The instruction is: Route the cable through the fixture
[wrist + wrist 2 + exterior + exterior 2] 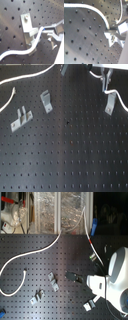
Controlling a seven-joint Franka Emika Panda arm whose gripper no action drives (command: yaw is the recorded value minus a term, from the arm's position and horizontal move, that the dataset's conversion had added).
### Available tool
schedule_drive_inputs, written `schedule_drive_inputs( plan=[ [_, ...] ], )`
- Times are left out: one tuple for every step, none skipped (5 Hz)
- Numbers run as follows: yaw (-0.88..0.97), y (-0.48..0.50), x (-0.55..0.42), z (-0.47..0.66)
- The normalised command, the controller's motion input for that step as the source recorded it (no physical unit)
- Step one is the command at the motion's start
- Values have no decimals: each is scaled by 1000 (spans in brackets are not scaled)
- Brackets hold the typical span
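The hand (pixel 48 33) holds the white cable (pixel 30 51) tight, and the cable lies across the grey fixture (pixel 28 30) on the black table (pixel 10 22).

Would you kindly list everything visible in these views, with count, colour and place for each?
cable: one, white with a short red band, looping across the board's far side in the second exterior view and running to the gripper.
fixture: one, grey, tall and slim, at the first exterior view's upper right, below the gripper.
two-pronged bracket: one, grey, at the first exterior view's left.
clip: one, grey, right of the two-pronged bracket in the first exterior view.
perforated board: one, black, under everything.
clear bins: several, behind the board.
gripper: one, grey, holding the cable beside the fixture.
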Motion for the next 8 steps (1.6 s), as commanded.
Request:
schedule_drive_inputs(
  plan=[
    [0, -200, 139, 210],
    [137, -314, -46, 150],
    [183, -271, -114, 93],
    [37, -138, -140, 6],
    [40, -194, -196, -13],
    [0, -35, -121, 2],
    [49, 27, 7, 48],
    [-417, 117, 28, 3]
  ],
)
